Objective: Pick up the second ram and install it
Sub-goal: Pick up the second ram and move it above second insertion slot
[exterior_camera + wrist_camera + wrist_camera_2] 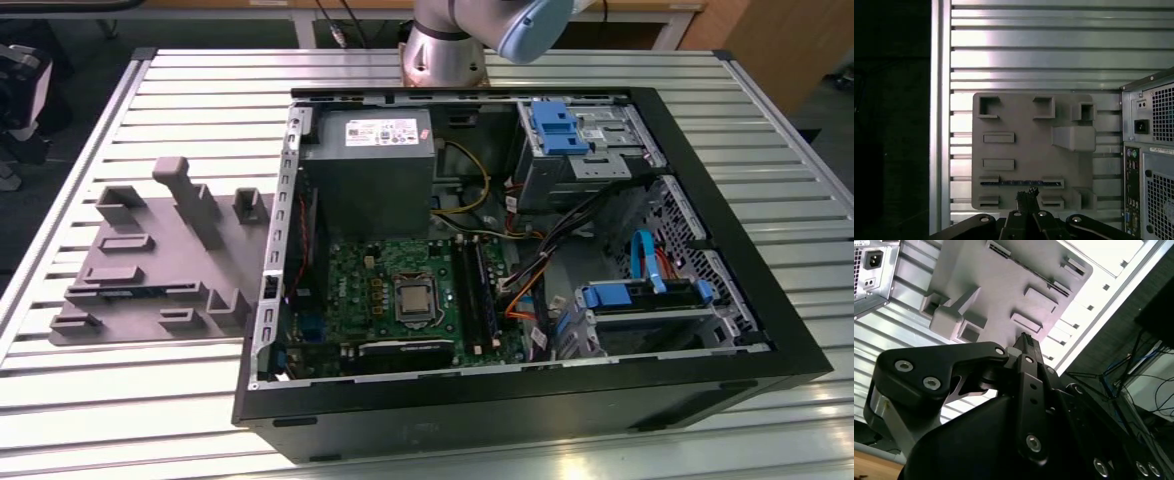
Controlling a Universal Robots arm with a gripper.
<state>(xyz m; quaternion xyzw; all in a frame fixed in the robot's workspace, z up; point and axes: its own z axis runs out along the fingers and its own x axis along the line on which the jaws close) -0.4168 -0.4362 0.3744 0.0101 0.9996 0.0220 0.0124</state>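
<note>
Your black gripper hangs over the grey plastic fixture plate, fingers pressed together and gripping nothing. The second ram, a thin dark stick, lies in a slot near one plate edge. Bare ribbed metal table surrounds the plate. Beside it, the open black computer case holds a green motherboard.

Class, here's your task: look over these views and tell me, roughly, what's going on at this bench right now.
A robot arm's gripper hangs, shut and empty, above the grey fixture, which lies beside the open computer case on the slatted table. The second ram lies in a slot of that fixture, in line with the fingertips in the first wrist view. It is not yet picked up.
</note>
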